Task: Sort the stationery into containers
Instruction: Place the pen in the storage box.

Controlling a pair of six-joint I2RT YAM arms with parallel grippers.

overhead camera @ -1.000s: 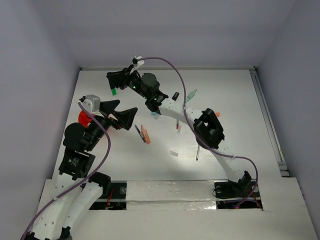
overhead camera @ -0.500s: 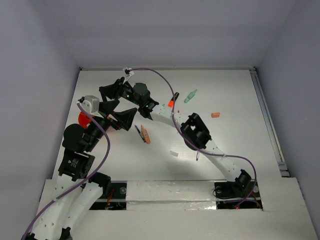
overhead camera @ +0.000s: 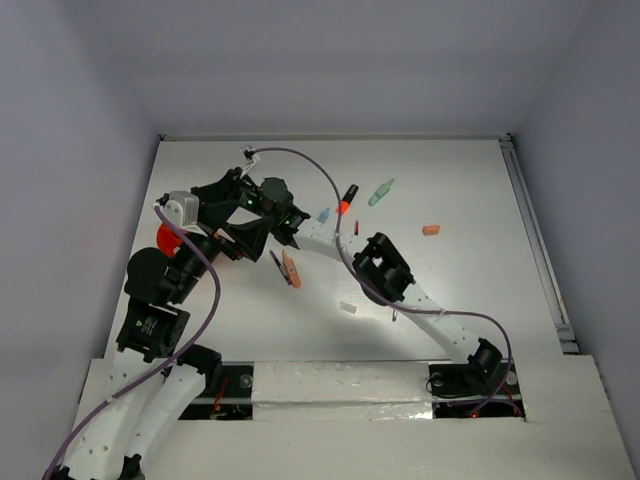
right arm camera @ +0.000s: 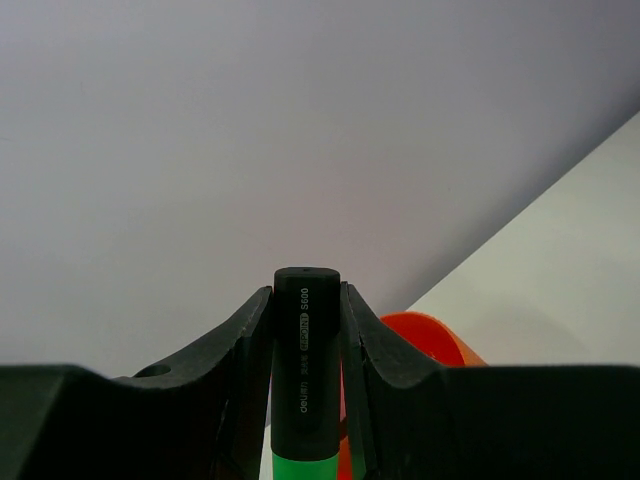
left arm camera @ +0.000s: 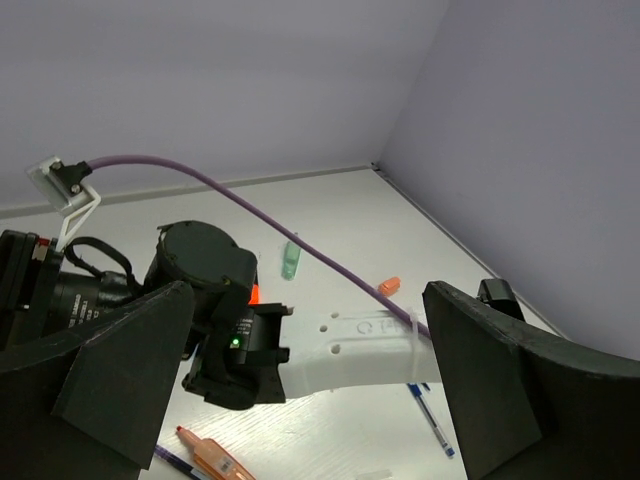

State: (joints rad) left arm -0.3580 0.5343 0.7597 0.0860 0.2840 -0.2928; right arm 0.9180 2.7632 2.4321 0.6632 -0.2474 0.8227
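Note:
My right gripper is shut on a marker with a black body and a green end, held upright between its fingers. Just behind it shows the rim of the orange-red pot. In the top view the right gripper reaches across to the far left, just beyond the pot, which my left arm partly hides. My left gripper stands wide open beside it with nothing held. The left wrist view shows the right arm's wrist beyond the open left gripper.
Loose on the table lie an orange marker beside a dark pen, a black-and-orange marker, a green cap, a pale blue cap, an orange bit, a white bit and a blue pen.
The right arm has swung left and nearer with the marker, from the back of the table to beside the left gripper near the pot. The left arm has not moved.

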